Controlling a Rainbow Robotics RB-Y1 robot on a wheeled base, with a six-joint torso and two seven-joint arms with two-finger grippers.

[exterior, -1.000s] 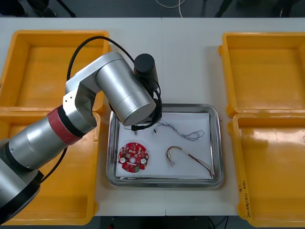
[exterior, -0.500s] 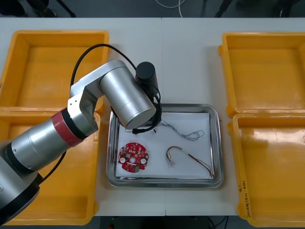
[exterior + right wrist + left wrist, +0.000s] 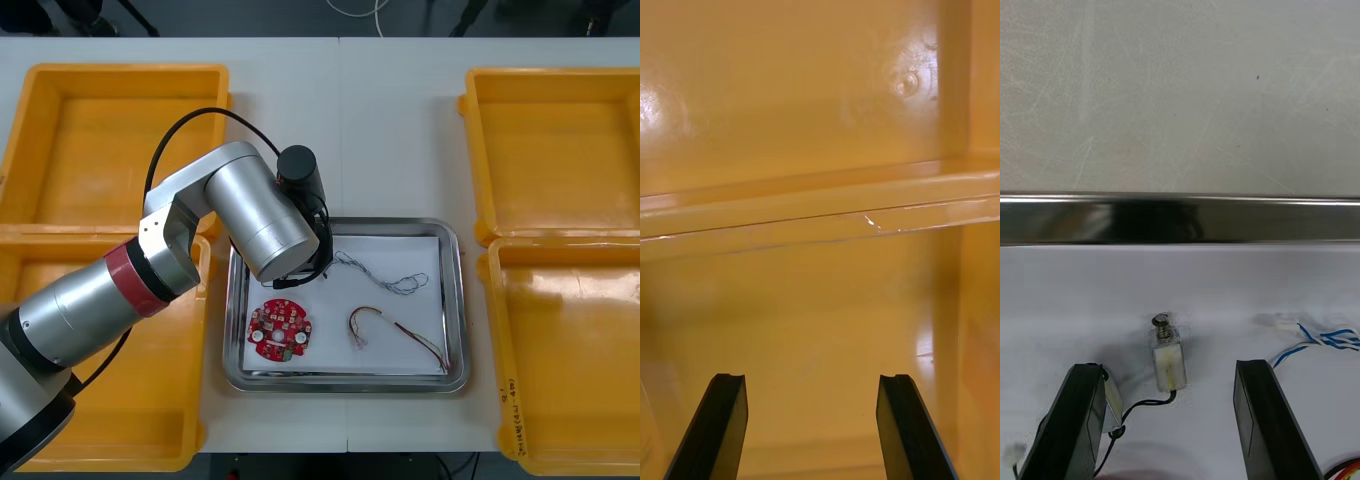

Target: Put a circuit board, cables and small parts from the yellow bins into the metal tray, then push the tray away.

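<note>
- Front view: the shiny rectangular metal tray (image 3: pixel 455 300), white inside, lies on the light table (image 3: pixel 400 120) between four yellow plastic bins (image 3: pixel 555 150). It holds a round red circuit board (image 3: pixel 281 330), a twisted blue and white cable (image 3: pixel 385 277) and a red and yellow cable (image 3: pixel 395 330). The bins look bare where they show. The left arm (image 3: pixel 260 215) reaches over the tray's far left corner.
- The tray is probably light and slick on the table, so a low push on its near rim should slide it. The cables look limp. The board looks stiff and fragile.
- Right wrist view: the right gripper (image 3: pixel 812 382) hangs over a bare bin, its fingers wide apart and holding nothing.
- Left wrist view: the left gripper (image 3: pixel 1169 367) stands wide and empty. It straddles a small boxy metal part (image 3: pixel 1166 354) with a thin black lead, which lies on the white lining between the fingers and the tray's rim. The part is likely light, hard and slippery, best pinched on its flat sides and not by the lead.
</note>
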